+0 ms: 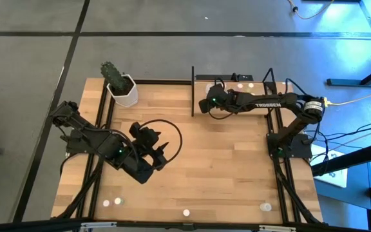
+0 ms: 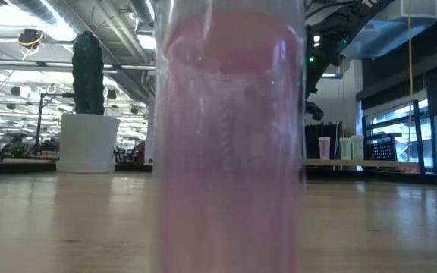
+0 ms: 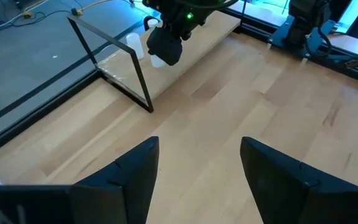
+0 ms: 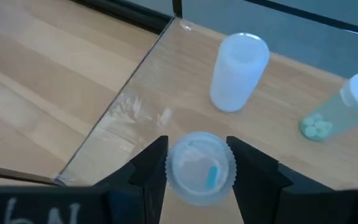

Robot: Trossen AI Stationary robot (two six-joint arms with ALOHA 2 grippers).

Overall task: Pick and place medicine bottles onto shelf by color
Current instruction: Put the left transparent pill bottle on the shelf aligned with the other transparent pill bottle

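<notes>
My right gripper (image 1: 206, 103) reaches over the left end of the shelf (image 1: 227, 82) at the table's far side and is part open at a small clear medicine bottle (image 4: 201, 168), seen from above. Beyond it on the shelf board (image 4: 278, 130) a white bottle (image 4: 238, 71) stands upright and a greenish bottle with a white cap (image 4: 337, 112) does too. My left gripper (image 1: 161, 153) is open and empty over the table's left middle; its wrist view shows its fingers apart (image 3: 197, 162). A pink bottle (image 2: 230, 144) stands right before the low camera. My right gripper is not gripping the clear bottle, which shows (image 4: 169, 169) between its two fingers, one on each side. The fingers come from above, pointing down. The bottle is upright; I cannot tell whether its bottom rests on the shelf.
A white pot with a cactus (image 1: 121, 87) stands at the far left. Several small bottles (image 1: 111, 202) (image 1: 186, 212) (image 1: 265, 207) stand along the near edge. The shelf's black uprights (image 1: 192, 90) rise beside my right gripper. Bare wood lies in the table's middle (image 1: 224, 154).
</notes>
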